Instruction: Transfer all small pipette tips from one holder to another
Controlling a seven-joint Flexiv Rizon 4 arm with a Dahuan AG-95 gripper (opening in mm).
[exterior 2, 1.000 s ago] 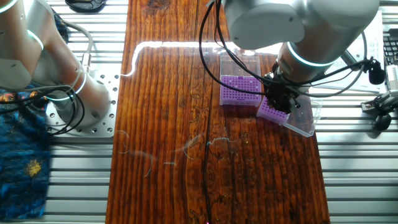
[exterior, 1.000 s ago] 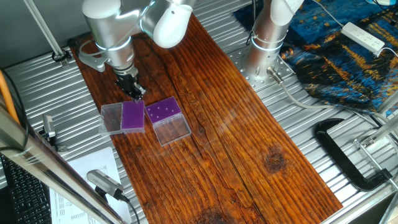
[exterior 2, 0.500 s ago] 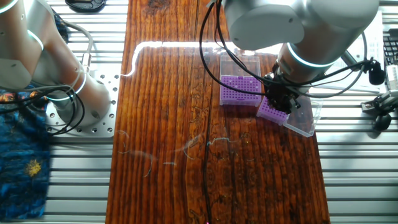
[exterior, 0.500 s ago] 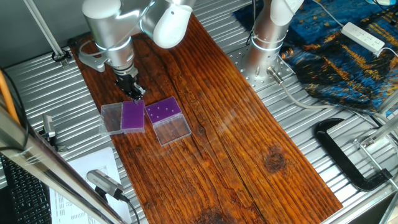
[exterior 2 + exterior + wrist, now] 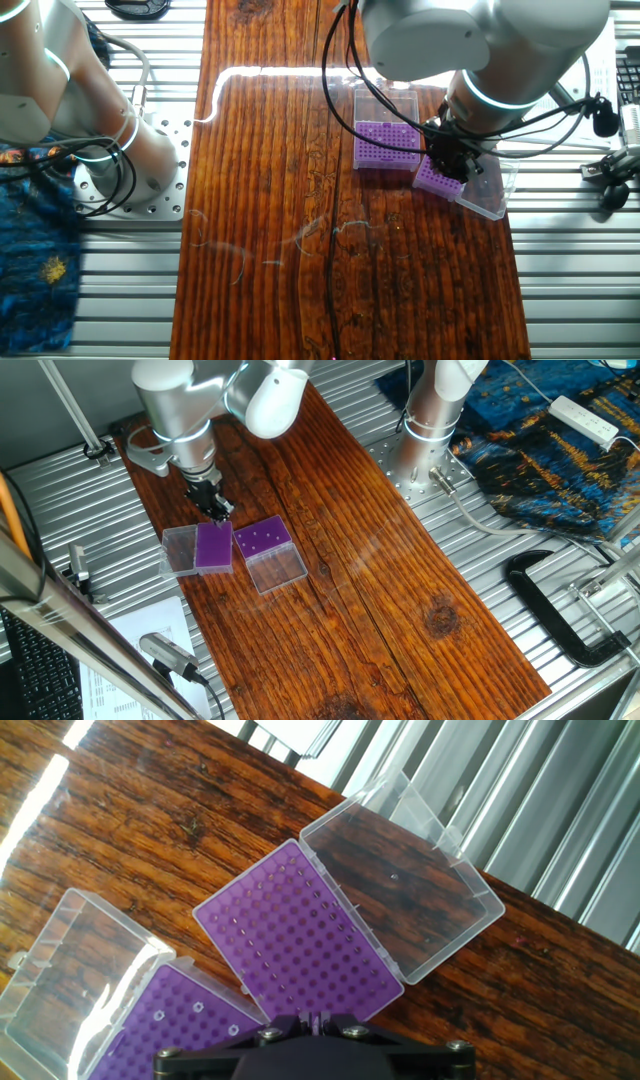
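Purple fills part of your hand view: the darker, narrower rack (image 5: 300,940) lies just ahead of the gripper body, its grid of holes showing no tips that you can make out, and its clear lid (image 5: 400,890) is folded flat open on the far side. At the lower left you see the lighter, wider rack (image 5: 175,1030), where a few small pipette tips (image 5: 198,1008) show as pale rings, with its own large clear lid (image 5: 75,970) open beside it. From one fixed view your gripper (image 5: 221,511) hangs over the far corner of the darker rack (image 5: 213,546), and the lighter rack (image 5: 263,538) sits just beside it on the wooden board (image 5: 380,580). Whether the fingers are spread or closed, you cannot tell; the hand view shows only the dark body of the gripper at the bottom edge.
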